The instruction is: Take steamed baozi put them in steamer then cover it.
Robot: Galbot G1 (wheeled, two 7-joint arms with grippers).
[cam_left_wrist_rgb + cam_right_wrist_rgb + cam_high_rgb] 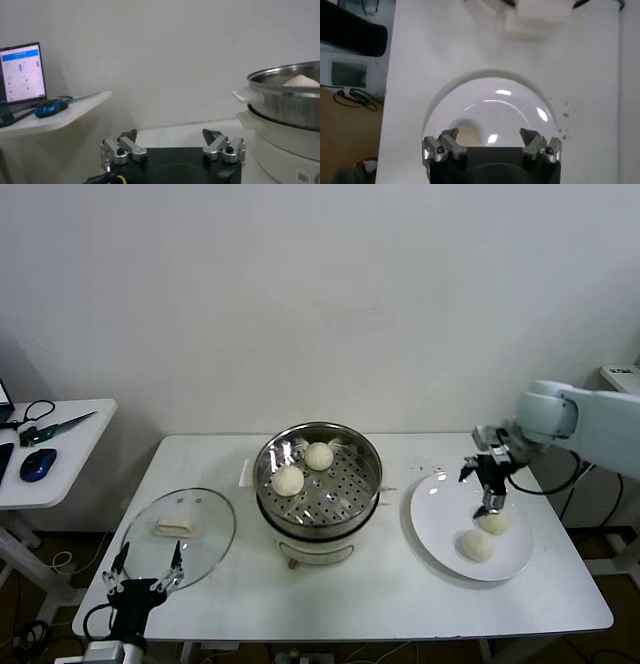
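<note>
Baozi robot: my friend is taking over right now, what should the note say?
Right gripper: open, above the plate, over the far baozi.
Left gripper: open, parked at the near left table edge by the cover.
Done: two baozi sit in the steamer.
Left: move the plate's two baozi, including the near one, then put the cover on.

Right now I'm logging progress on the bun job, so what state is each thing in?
steamer: uncovered, two baozi inside
baozi in steamer: resting on the perforated tray
plate: holds two baozi
baozi on plate: not yet moved
cover: off, flat on the table
right gripper: open, above a plate baozi
left gripper: open, parked near the cover
</note>
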